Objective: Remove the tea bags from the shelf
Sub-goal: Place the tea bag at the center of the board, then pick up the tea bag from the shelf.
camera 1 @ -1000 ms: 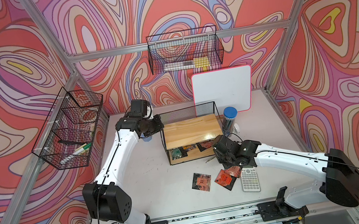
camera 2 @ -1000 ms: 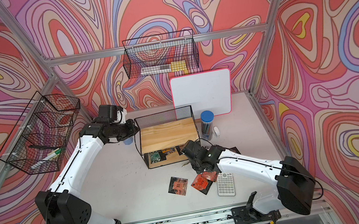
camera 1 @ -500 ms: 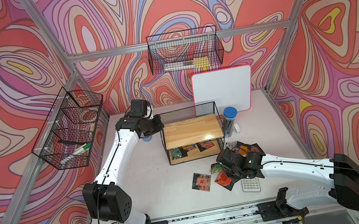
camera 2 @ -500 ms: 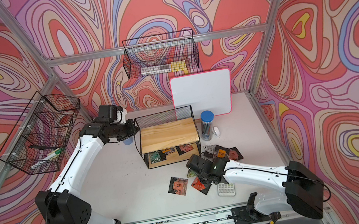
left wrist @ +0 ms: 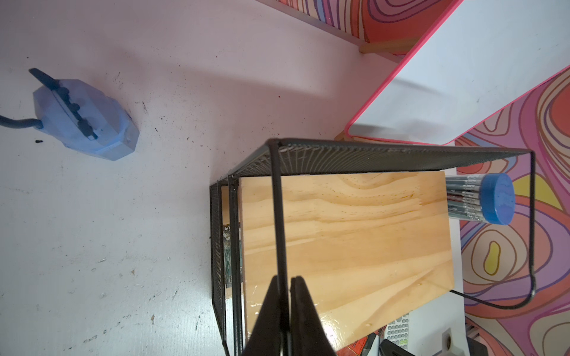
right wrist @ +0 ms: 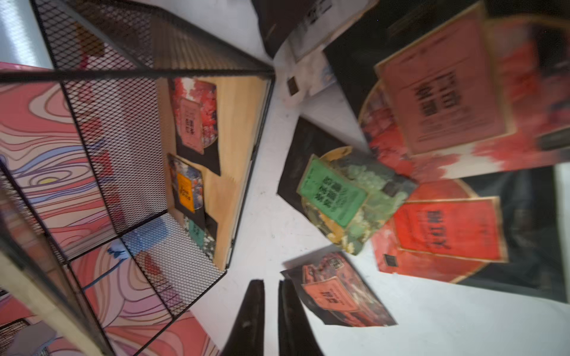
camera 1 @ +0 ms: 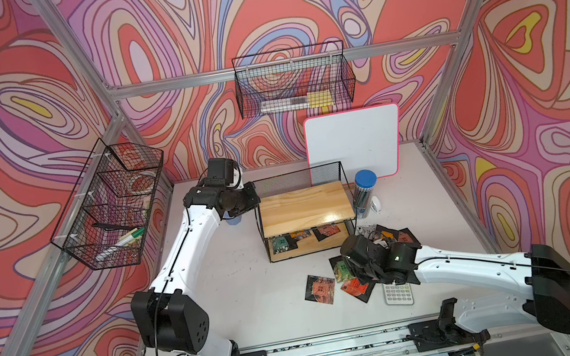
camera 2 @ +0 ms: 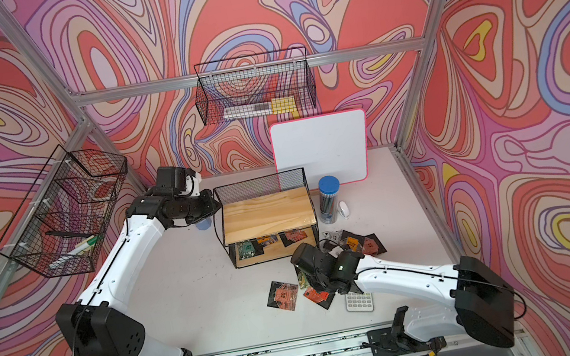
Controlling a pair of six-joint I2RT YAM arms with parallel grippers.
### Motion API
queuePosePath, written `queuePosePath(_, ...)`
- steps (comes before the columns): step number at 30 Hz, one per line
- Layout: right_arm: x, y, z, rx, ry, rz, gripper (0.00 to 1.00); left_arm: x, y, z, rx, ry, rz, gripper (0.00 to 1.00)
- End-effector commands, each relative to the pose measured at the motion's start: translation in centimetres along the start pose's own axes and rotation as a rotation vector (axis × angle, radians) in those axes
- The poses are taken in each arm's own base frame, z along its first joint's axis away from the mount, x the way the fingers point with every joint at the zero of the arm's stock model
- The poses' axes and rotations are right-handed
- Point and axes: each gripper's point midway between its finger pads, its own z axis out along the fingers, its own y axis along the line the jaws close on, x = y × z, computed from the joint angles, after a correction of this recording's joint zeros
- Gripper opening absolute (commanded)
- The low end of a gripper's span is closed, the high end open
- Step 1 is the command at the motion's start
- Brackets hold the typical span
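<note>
Bracing shelf (camera 1: 304, 209) by top wire (left wrist: 279, 215) with left tool (left wrist: 285, 279), clamped shut. Holding right tool (right wrist: 271, 282) closed, empty, above bench (camera 1: 252, 270) on shelf's front-edge side. To clear: three tea bags (right wrist: 185, 191) on lower board (right wrist: 240, 138). Open, enter low, pinch nearest edge, slide out.

shelf (camera 1: 304, 209) front: open | rear: mesh panel (camera 1: 297, 180) | right: pencil tube (camera 1: 365, 195) close

- The tea bags (right wrist: 444, 92) in the right wrist view are blurred, their print unreadable.
- The right arm (camera 1: 466, 266) hides part of the calculator (camera 1: 398, 293).
- On the shelf (camera 1: 304, 207), the upper board covers the lower tier's far part.
</note>
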Motion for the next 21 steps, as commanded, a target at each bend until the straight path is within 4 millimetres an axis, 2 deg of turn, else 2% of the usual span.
queuePosePath(1, 0.6, 4.9, 2.0, -0.296, -0.034, 0.038, 0.0, 1.5, 0.8, 1.6, -0.011, 0.063, 0.01, 0.11)
queuePosePath(3, 0.7, 6.5, 2.9, -0.4, -0.054, 0.06, 0.0, 1.4, 0.8, 1.5, -0.012, 0.061, 0.012, 0.11)
queuePosePath(7, 1.1, 7.8, 4.7, -0.46, -0.086, 0.093, 0.0, 1.5, 0.8, 1.6, -0.009, 0.065, 0.014, 0.11)
queuePosePath(13, 0.7, 7.1, 7.2, -0.46, -0.145, 0.159, 0.0, 1.6, 0.9, 1.6, -0.013, 0.071, 0.02, 0.1)
queuePosePath(17, -0.3, 6.1, 9.0, -0.463, -0.197, 0.209, 0.0, 1.9, 1.1, 1.7, -0.017, 0.075, 0.022, 0.1)
queuePosePath(21, -1.4, 5.9, 10.4, -0.479, -0.238, 0.262, 0.0, 2.0, 1.2, 1.5, -0.023, 0.079, 0.028, 0.1)
